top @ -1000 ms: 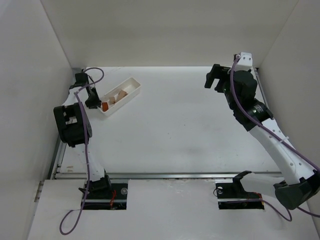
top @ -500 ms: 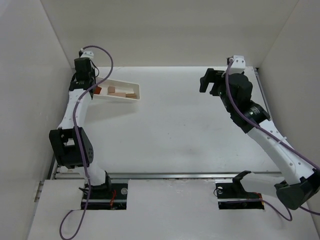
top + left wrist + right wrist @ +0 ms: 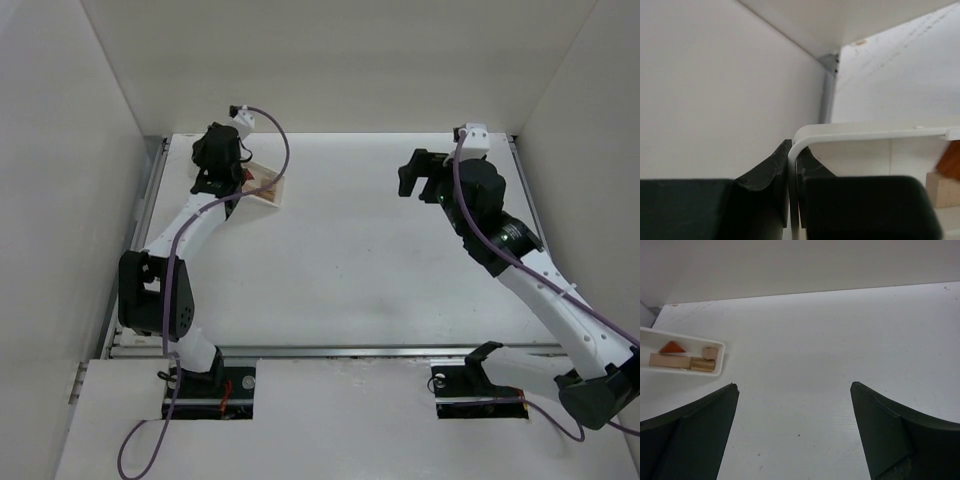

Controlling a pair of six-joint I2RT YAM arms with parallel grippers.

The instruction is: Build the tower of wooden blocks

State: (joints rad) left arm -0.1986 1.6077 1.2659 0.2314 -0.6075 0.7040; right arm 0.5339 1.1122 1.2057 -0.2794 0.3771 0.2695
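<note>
left tool (image 3: 793, 161) clenched on a wall of the white tray (image 3: 865, 132), upper left of top view; wood blocks (image 3: 670, 360) sit in it, tray long axis left-right, well left of the released right tool (image 3: 794, 386) across the table (image 3: 350, 260); left tool is nearer

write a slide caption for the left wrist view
Left gripper shut on the white tray rim, tan block inside.

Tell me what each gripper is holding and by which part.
The left gripper pinches the white tray by its thin rim; the right gripper holds nothing.
</note>
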